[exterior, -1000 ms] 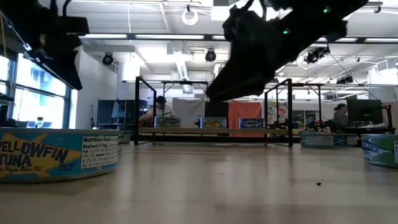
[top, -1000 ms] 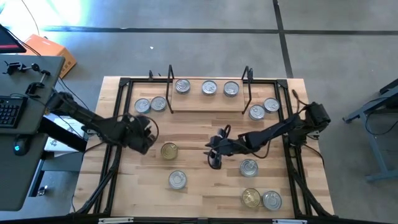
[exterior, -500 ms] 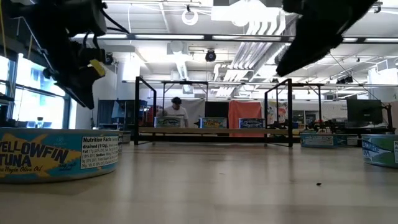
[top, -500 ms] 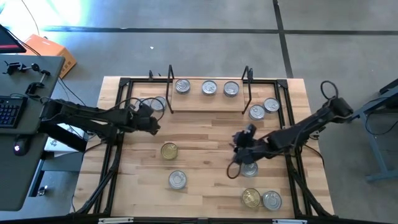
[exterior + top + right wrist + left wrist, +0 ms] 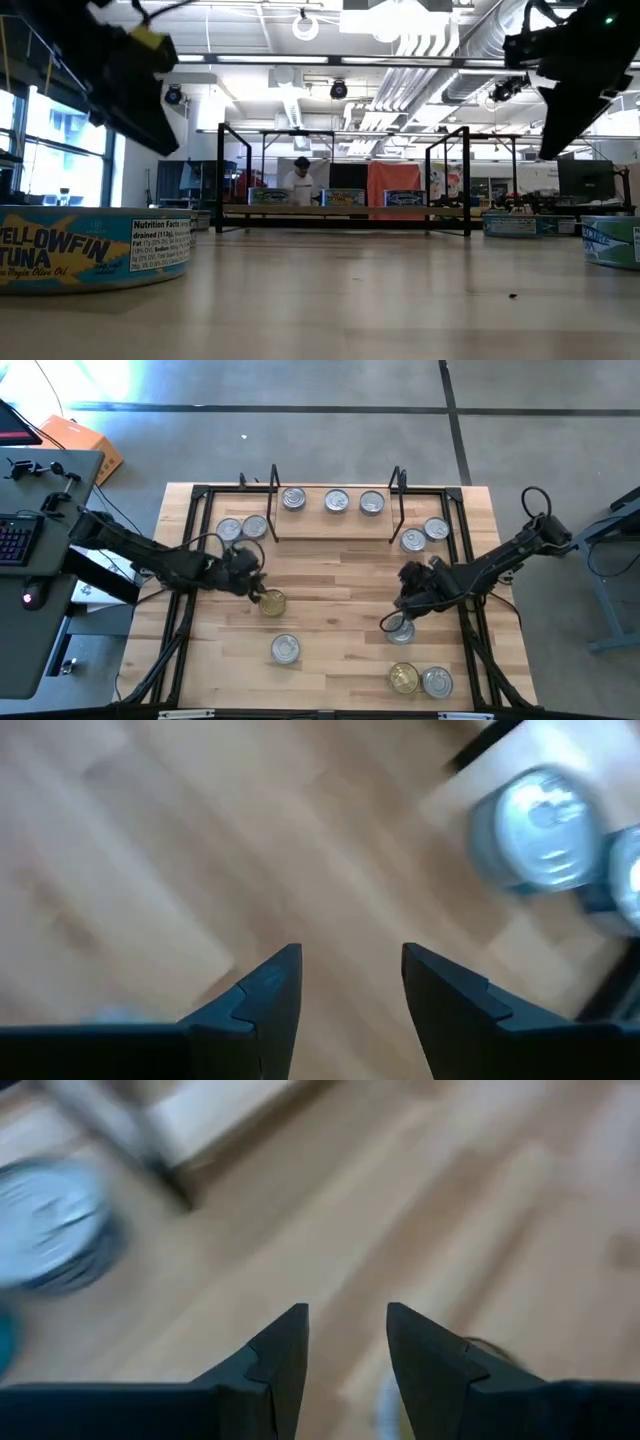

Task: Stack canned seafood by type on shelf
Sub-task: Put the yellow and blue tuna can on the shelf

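Short round seafood tins are spread over the table. Three silver ones (image 5: 337,501) stand on the shelf (image 5: 335,528), a light board between black wire end frames. A gold-lidded tin (image 5: 272,602) lies at centre left and a silver tin (image 5: 400,628) at centre right. My left gripper (image 5: 255,582) (image 5: 345,1315) hovers open just left of the gold tin, with only bare wood between its fingers. My right gripper (image 5: 405,602) (image 5: 350,955) hovers open just beyond the silver tin and holds nothing.
Two silver tins (image 5: 241,528) sit left of the shelf and two (image 5: 424,535) right of it. One silver tin (image 5: 285,649) lies near the front, with a gold tin (image 5: 403,678) and a silver tin (image 5: 437,681) at the front right. A yellowfin tuna tin (image 5: 95,250) fills the low view's left.
My right gripper has swung from the table's middle toward the right, ending just beyond the silver tin at centre right. My left gripper went toward the far edge, then came back nearer and to the right, up to the gold tin. No tin has moved.
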Robot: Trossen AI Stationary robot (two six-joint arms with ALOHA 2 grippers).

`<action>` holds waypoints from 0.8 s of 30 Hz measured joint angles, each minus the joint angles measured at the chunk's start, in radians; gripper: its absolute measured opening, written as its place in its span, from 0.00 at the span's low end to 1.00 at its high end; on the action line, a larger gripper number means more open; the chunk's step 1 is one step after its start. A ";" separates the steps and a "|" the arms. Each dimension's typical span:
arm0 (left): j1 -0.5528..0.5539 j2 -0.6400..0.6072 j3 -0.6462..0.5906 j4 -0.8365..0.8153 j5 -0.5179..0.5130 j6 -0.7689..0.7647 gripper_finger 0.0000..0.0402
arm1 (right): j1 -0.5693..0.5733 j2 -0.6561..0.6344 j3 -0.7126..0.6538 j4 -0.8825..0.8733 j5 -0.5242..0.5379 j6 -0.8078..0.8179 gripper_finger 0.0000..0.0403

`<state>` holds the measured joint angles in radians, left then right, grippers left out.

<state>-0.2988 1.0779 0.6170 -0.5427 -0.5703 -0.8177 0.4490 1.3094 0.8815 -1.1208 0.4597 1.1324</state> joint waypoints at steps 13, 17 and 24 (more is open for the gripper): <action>-0.175 0.000 0.000 0.205 -0.098 0.183 0.32 | 0.162 -0.002 0.000 0.044 -0.639 0.085 0.41; -0.176 0.004 0.000 0.205 -0.134 0.183 0.32 | 0.240 -0.002 0.000 0.155 -0.681 0.215 0.41; -0.176 0.004 0.000 0.204 -0.139 0.186 0.32 | 0.314 -0.002 0.000 0.291 -0.484 0.217 0.41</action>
<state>-0.4744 1.0817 0.6174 -0.3384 -0.7092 -0.6313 0.7629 1.3071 0.8814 -0.8301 -0.0246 1.3491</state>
